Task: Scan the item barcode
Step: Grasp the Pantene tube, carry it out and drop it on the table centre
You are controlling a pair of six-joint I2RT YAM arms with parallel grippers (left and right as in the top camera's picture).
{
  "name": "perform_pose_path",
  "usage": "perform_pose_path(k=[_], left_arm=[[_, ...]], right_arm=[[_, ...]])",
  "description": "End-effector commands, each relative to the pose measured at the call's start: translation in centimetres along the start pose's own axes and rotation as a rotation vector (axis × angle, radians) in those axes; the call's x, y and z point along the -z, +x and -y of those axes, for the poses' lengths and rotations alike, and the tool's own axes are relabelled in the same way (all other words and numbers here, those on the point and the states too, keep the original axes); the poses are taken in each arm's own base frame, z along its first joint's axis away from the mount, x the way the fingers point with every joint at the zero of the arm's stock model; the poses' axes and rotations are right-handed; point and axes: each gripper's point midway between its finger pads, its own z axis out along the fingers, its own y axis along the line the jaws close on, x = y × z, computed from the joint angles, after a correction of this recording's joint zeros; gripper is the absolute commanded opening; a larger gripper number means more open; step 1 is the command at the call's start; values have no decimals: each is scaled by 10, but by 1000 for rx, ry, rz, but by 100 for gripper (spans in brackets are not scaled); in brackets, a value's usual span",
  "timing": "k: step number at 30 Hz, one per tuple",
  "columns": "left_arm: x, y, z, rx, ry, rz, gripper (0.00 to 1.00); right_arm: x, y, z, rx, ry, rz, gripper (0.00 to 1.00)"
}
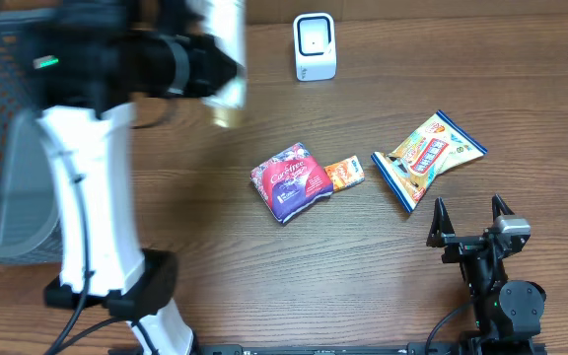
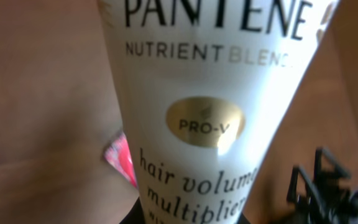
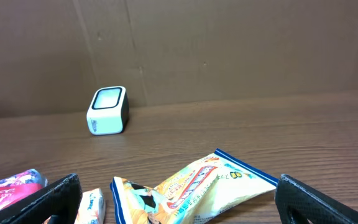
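**Left fingers (image 1: 215, 67) pinching the Pantene tube (image 2: 204, 112), scanner (image 1: 315, 46) off to its right**

So the left fingers are squeezed onto the white tube and hold it up in the air over the far left part of the tabletop (image 1: 264, 276). The right fingers (image 1: 439, 215) are spread wide with nothing in them, parked down near the robot's right side, so the left arm is clearly the one for the job.

What matters is that the scanner sits on the tabletop a bit to the right of the tube, with its window facing up. The tube's long axis runs roughly near-to-far, seen from above. The overhead view is too blurry to tell which end has the cap. The wrist cam sees only the printed front and no barcode, so I'd guess it needs a sideways carry plus a roll.
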Motion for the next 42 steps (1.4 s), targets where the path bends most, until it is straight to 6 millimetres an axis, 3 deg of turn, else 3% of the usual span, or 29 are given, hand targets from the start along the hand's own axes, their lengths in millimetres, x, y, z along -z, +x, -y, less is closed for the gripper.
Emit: perform_pose_path(k=[1, 11, 17, 20, 22, 23, 24, 26, 27, 30, 34, 38, 42], left_arm=[[-50, 26, 15, -17, -39, -153, 4], [-216, 120, 59, -70, -74, -536, 4], [-279, 159, 71, -80, -96, -628, 4], [-293, 170, 69, -51, -118, -657, 4], [-297, 173, 68, -43, -121, -668, 4], [-297, 174, 70, -40, -111, -674, 12], [-297, 175, 71, -37, -102, -679, 33], [-296, 176, 77, -37, -66, -690, 62], [-294, 177, 81, -44, -35, -698, 69], [-287, 175, 92, -39, 43, -720, 80], [-266, 154, 94, -41, 64, -696, 88], [-231, 117, 95, -53, 74, -605, 92], [-179, 71, 93, -73, 70, -436, 100]], right_arm=[[0, 2, 2, 0, 8, 4, 100], [0, 2, 2, 0, 8, 4, 100], [0, 2, 2, 0, 8, 4, 100], [0, 2, 2, 0, 8, 4, 100], [0, 2, 2, 0, 8, 4, 100], [0, 2, 2, 0, 8, 4, 100], [0, 2, 2, 0, 8, 4, 100], [0, 2, 2, 0, 8, 4, 100], [0, 2, 2, 0, 8, 4, 100], [0, 2, 2, 0, 8, 4, 100], [0, 2, 2, 0, 8, 4, 100], [0, 2, 2, 0, 8, 4, 100], [0, 2, 2, 0, 8, 4, 100]])
